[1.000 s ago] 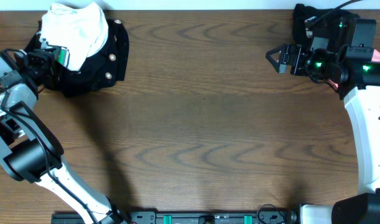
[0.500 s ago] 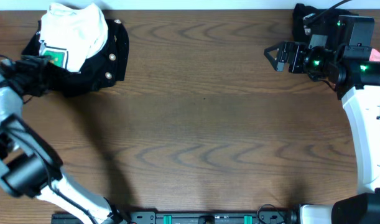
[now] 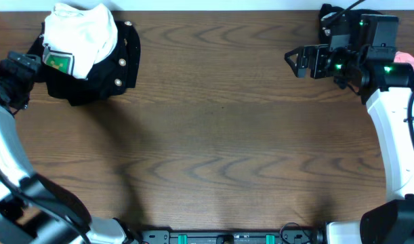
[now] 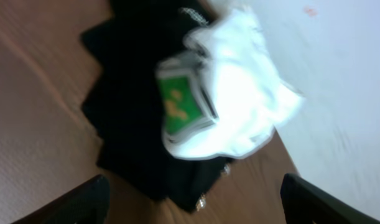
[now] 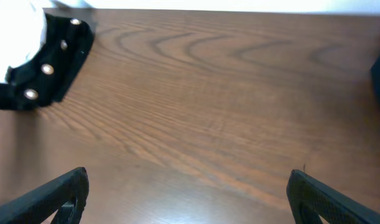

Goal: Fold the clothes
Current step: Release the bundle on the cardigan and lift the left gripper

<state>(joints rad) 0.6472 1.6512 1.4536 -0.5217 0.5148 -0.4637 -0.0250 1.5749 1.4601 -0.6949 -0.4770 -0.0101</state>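
The clothes lie in a pile at the table's far left corner. A crumpled white T-shirt (image 3: pixel 81 30) with a green print (image 3: pixel 57 62) rests on a black garment with gold buttons (image 3: pixel 108 74). My left gripper (image 3: pixel 32 66) hangs just left of the pile, open and holding nothing. In the left wrist view the T-shirt (image 4: pixel 245 99) and black garment (image 4: pixel 124 118) lie ahead of the spread fingertips (image 4: pixel 81 199). My right gripper (image 3: pixel 293 62) is open above bare wood at the far right. Its wrist view shows the buttoned garment (image 5: pixel 53 68) far off.
A dark garment (image 3: pixel 330 17) lies behind the right arm at the far right corner, with a pink piece (image 3: pixel 408 58) beside it. The table's back edge (image 3: pixel 213 9) runs just behind both piles. A black rail (image 3: pixel 227 237) lines the front edge.
My left gripper has opened, let go of the white T-shirt and drawn back to the left of the pile. The right gripper drifted slightly left.
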